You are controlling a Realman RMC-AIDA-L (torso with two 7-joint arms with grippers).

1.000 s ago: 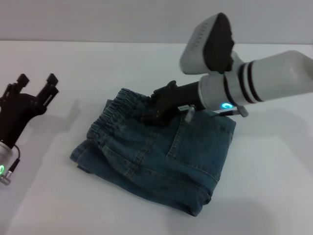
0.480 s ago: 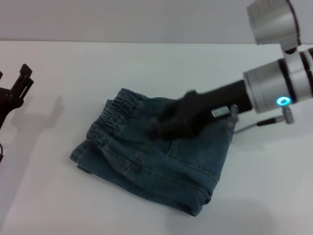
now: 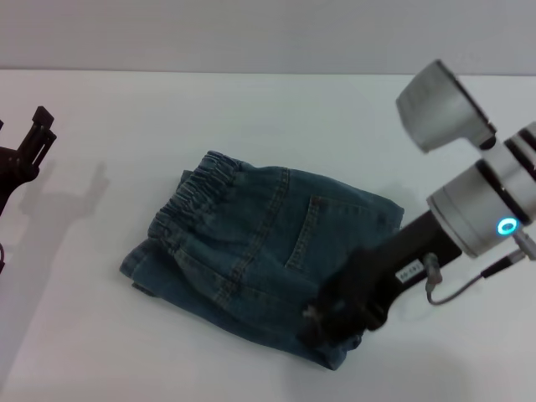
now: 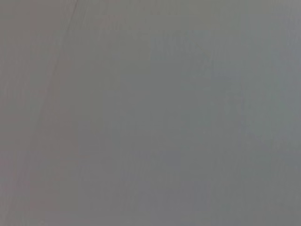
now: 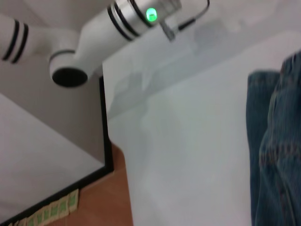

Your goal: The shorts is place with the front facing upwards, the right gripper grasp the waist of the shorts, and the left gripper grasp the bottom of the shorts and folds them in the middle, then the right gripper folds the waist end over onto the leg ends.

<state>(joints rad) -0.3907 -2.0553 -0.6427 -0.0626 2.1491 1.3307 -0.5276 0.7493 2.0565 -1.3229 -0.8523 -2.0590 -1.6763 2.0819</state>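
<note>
We are seeing the shorts (image 3: 268,251) lying folded on the white table (image 3: 251,109), ruched waist of the shorts (image 3: 197,197) toward the robot's left. The right gripper (image 3: 331,322) is hanging over the bundle's near right corner; blur is hiding its prongs, so we cannot tell their state. The left gripper (image 3: 29,142) is sitting well apart at the table's left edge, prongs spread. The right wrist view is adding the table's black rim (image 5: 106,127), the floor, and the left arm's green light (image 5: 151,13).
</note>
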